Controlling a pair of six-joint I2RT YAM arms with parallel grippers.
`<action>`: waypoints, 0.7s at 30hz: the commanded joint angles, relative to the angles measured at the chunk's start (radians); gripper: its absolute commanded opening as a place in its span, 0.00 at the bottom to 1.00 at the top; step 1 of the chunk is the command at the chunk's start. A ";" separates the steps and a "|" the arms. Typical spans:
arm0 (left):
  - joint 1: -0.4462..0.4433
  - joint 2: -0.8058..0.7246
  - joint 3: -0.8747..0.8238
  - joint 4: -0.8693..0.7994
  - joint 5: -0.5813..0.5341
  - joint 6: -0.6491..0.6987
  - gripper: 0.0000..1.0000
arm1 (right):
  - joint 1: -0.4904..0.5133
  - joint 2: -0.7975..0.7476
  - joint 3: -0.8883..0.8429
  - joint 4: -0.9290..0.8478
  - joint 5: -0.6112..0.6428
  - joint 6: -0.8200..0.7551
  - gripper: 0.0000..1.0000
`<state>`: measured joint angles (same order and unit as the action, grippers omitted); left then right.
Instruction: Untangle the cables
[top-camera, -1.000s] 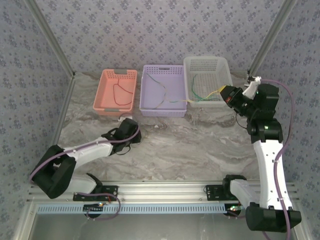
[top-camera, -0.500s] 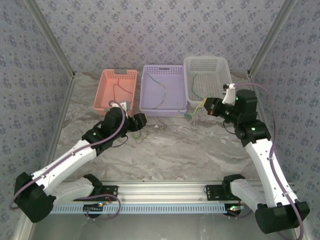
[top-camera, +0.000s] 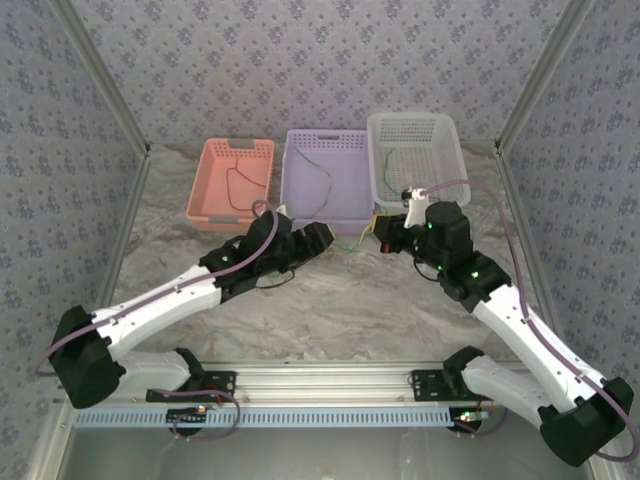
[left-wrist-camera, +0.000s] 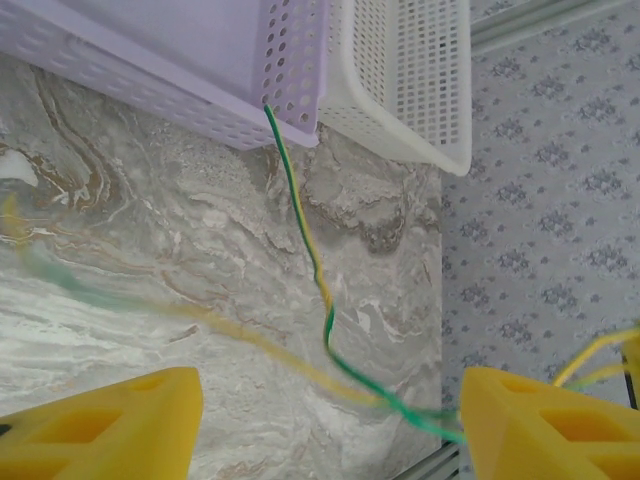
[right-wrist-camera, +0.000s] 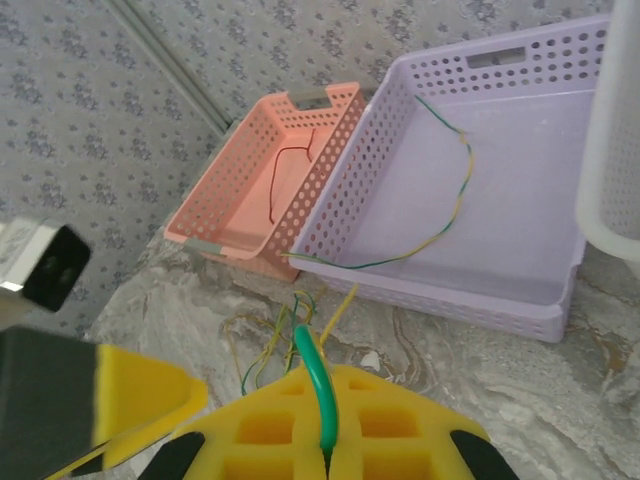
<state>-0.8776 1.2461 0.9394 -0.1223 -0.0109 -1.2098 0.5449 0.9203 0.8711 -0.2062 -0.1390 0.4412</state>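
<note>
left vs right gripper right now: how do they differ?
The left gripper is open, its fingers wide apart; the right gripper is shut. The right gripper pinches a green cable; the left gripper clamps nothing, and a green-yellow cable runs loose across the gap between its fingers. Both have yellow fingers and sit near the front of the purple basket.

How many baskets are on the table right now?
3, in a row along the back of the table: the salmon basket on the left, the purple basket in the middle, the white basket on the right.
</note>
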 joint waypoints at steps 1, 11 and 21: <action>-0.005 0.028 0.055 0.066 0.005 -0.083 0.65 | 0.042 -0.032 -0.025 0.086 0.064 -0.041 0.00; 0.002 0.095 0.054 0.081 0.012 -0.132 0.52 | 0.079 -0.075 -0.064 0.124 0.069 -0.056 0.00; 0.021 0.139 0.075 0.113 0.052 -0.137 0.29 | 0.096 -0.105 -0.075 0.111 0.076 -0.062 0.00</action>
<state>-0.8593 1.3769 0.9810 -0.0460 0.0193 -1.3300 0.6338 0.8345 0.8078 -0.1074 -0.0814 0.4004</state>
